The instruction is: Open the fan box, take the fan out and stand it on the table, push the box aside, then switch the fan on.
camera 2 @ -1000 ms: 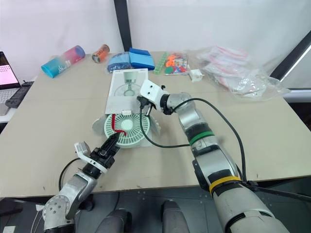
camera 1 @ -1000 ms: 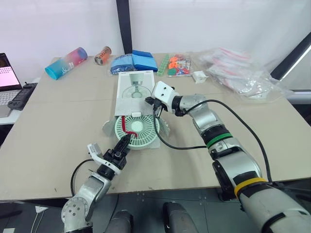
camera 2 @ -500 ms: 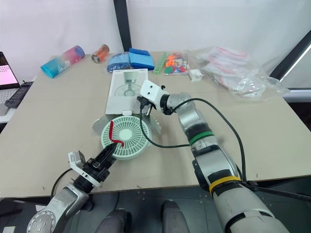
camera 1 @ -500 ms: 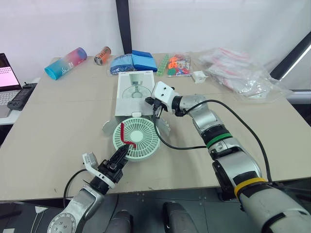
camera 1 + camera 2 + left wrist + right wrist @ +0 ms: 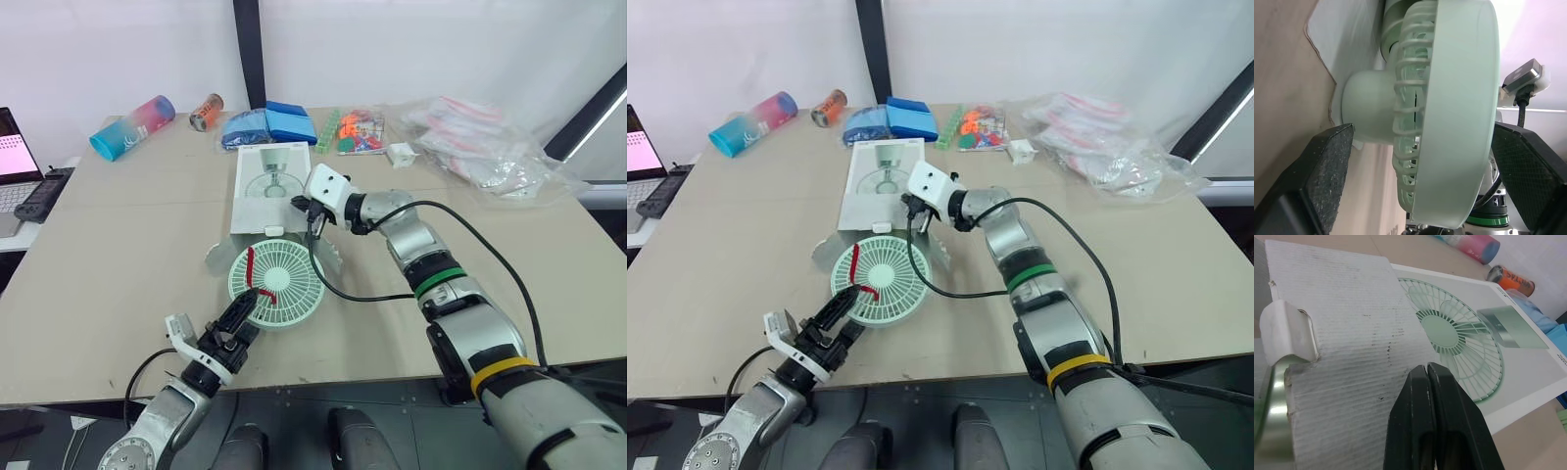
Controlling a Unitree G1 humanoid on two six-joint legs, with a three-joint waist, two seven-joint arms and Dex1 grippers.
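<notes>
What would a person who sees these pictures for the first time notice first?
The mint-green fan stands out, grille upward, between the open jaws of the left gripper. Just behind it lies the open white fan box, with the right gripper, jaws shut, over its near end.

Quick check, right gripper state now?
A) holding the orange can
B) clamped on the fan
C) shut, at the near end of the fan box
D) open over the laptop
C: the right gripper has its fingers pressed together over the fan box, while the fan is between the open jaws of the left gripper.
</notes>
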